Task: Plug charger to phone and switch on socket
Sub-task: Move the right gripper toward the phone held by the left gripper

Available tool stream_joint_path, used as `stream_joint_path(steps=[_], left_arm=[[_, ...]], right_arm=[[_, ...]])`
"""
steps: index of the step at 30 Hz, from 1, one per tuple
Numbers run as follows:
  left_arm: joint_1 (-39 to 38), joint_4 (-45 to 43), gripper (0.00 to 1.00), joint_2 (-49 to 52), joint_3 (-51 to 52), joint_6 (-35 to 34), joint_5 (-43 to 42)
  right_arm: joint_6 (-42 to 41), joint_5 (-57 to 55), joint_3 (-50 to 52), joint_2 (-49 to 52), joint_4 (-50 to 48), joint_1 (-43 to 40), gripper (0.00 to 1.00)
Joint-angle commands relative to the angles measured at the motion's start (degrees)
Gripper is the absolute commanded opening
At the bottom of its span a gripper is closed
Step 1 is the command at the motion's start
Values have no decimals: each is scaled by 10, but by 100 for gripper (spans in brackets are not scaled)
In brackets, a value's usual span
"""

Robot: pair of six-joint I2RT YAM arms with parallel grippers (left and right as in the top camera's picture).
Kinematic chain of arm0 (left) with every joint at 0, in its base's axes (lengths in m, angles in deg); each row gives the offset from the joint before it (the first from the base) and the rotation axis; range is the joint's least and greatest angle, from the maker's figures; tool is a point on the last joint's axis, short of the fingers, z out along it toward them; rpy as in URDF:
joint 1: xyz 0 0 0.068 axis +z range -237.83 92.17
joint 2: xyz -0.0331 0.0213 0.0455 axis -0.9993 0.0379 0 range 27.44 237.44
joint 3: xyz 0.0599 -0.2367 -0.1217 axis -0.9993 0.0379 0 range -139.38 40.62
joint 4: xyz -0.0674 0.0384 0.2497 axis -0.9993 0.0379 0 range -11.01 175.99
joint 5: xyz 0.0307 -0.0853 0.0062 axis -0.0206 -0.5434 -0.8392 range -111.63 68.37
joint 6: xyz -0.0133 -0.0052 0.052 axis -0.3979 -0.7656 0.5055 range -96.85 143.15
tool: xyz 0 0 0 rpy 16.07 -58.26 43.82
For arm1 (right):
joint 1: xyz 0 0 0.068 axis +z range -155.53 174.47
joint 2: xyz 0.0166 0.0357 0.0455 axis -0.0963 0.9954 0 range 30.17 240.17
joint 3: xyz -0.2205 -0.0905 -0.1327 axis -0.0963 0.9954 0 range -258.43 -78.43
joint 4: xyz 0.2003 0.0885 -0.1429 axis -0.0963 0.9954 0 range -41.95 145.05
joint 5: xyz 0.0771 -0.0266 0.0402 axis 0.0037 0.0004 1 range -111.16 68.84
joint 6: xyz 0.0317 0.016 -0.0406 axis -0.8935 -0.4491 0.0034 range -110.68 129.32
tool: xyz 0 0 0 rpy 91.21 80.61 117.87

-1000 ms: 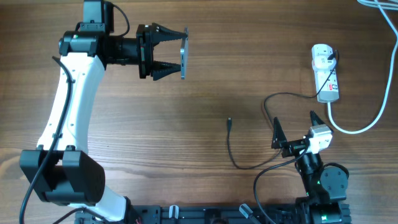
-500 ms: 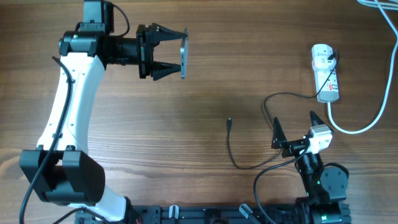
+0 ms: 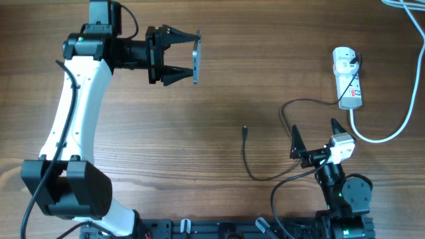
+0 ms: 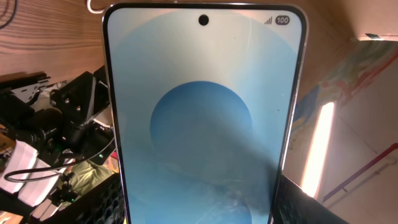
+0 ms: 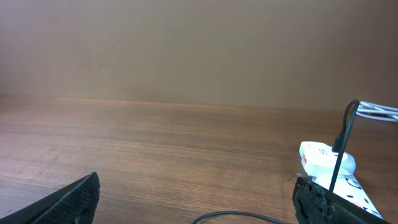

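The left tool (image 3: 191, 58), upper left, clamps the blue-screened smartphone (image 4: 202, 118), whose lower end is cut off in the wrist view. The right tool (image 3: 313, 127), lower right, gapes wide and empty. The thin black charger cable (image 3: 244, 151) lies on the wooden desk (image 3: 166, 146) and runs to the white power strip (image 3: 348, 83), upper right.

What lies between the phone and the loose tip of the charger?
Nothing but bare wooden table. The overhead view shows the phone, held in the left gripper, and the charger tip with only wood between them.
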Motion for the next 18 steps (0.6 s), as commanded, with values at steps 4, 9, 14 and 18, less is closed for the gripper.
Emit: stream_joint_path(steps=[4,9,14,18], left_arm=[[-1,-2,55,-18,-3,-3,-29],[-1,-2,55,-18,-3,-3,-28],[-1,-2,55,-18,-3,-3,-29],[-1,-2,54,-18,-3,-4,-29]], right_arm=[[-5,2,1,-3,-4,3,100],[-392,229,1,-3,-19,3,100],[-462,329,-1,9,-35,3,100],[-368,279,-63,30,93,3,100]])
